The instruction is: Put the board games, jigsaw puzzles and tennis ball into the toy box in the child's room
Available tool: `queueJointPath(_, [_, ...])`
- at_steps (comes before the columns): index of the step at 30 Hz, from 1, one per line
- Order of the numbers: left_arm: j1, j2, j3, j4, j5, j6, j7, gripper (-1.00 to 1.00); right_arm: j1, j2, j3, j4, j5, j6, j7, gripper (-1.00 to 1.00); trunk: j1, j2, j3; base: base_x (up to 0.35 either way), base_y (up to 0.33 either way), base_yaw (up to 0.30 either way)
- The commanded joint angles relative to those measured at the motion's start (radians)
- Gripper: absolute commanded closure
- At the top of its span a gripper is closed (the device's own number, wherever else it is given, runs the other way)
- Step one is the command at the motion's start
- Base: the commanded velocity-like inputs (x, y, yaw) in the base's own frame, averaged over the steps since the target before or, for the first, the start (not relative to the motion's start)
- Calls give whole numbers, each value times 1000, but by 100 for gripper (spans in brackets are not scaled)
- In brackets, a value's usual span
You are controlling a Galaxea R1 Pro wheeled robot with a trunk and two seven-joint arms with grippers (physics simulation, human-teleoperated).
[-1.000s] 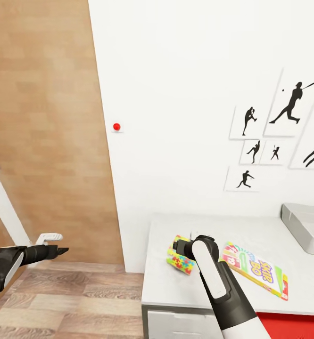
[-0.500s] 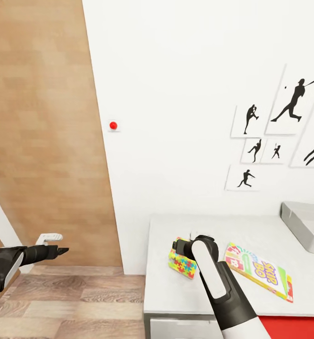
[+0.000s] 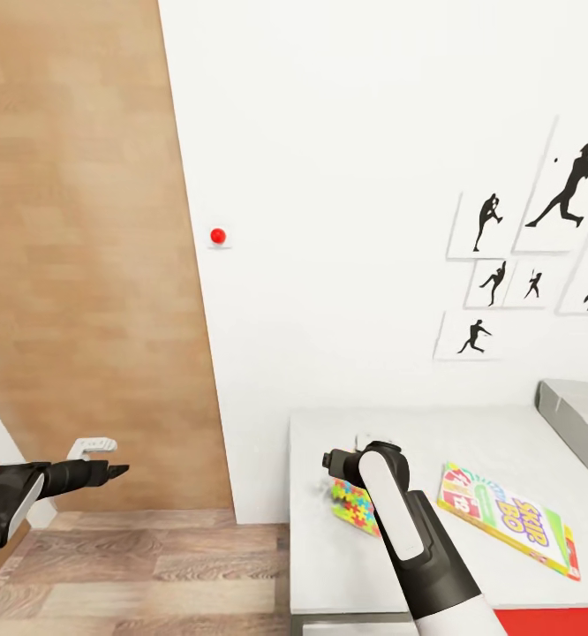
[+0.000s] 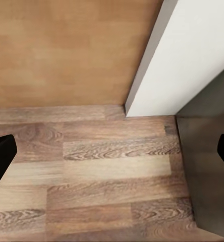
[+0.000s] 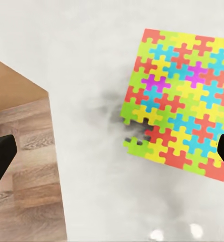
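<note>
**Right gripper over a jigsaw puzzle at the surface's near-left corner**

Seen from the head: right gripper (image 3: 340,461) raised over the light-grey surface (image 3: 471,437), just above a jigsaw puzzle (image 3: 358,508) — partly hidden behind the white-and-black forearm; seen through the right wrist camera, the same jigsaw puzzle (image 5: 178,124) lying flat on the surface (image 5: 87,60), bright interlocking pieces of red, yellow, green, blue and purple, one edge ragged with a gap; jaws spread wide, dark fingertips (image 5: 1,156) at the two sides of the picture, nothing between them, no contact with the puzzle. Wood-plank floor (image 5: 21,181) visible past the surface's edge.

Further right on the surface, well apart from the puzzle: a board game (image 3: 510,521), flat box in yellow, green and red with big letters, lying at an angle; beyond it, at the far right edge of the head view, a corner of the light-grey toy box (image 3: 581,424), contents not discernible.

Left gripper (image 3: 109,471) held out low over the floor (image 3: 153,565), away from the surface, beside a wood-panelled wall (image 3: 82,247); in the left wrist camera, jaws wide apart, dark fingertips (image 4: 0,159) at the picture's sides, holding nothing — only floor planks (image 4: 92,176) and a white wall corner (image 4: 187,55) ahead.

On the white wall (image 3: 347,177): a small red dot (image 3: 217,236); black baseball-player silhouettes (image 3: 493,283) above the surface.
</note>
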Motion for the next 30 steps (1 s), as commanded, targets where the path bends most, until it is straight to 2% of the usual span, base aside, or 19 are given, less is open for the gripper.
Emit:
queueJointPath(1, [-1, 0, 5, -1, -2, 8, -7, -100, -1, 0, 1, -1, -9, 3, -10, -100, 1, -2, -2, 92, 97, -44])
queueJointPath(12, [-1, 0, 5, -1, -2, 21, -6, -100, 12, -2, 6, -18, -4, 2, -9, -100, 1, -2, -3, 17, 18, -8])
queueJointPath(22, [-1, -1, 5, -1, -4, 23, -2, -100, 16, -3, 7, -22, 2, 0, -9, -100, -38, 68, 28, 0, 0, 0])
queueJointPath(30, [-1, -8, -40, -1, -6, 23, 47, -100, 16, -3, 7, -21, 2, 0, -9, -100, -68, 124, 53, 0, 0, 0])
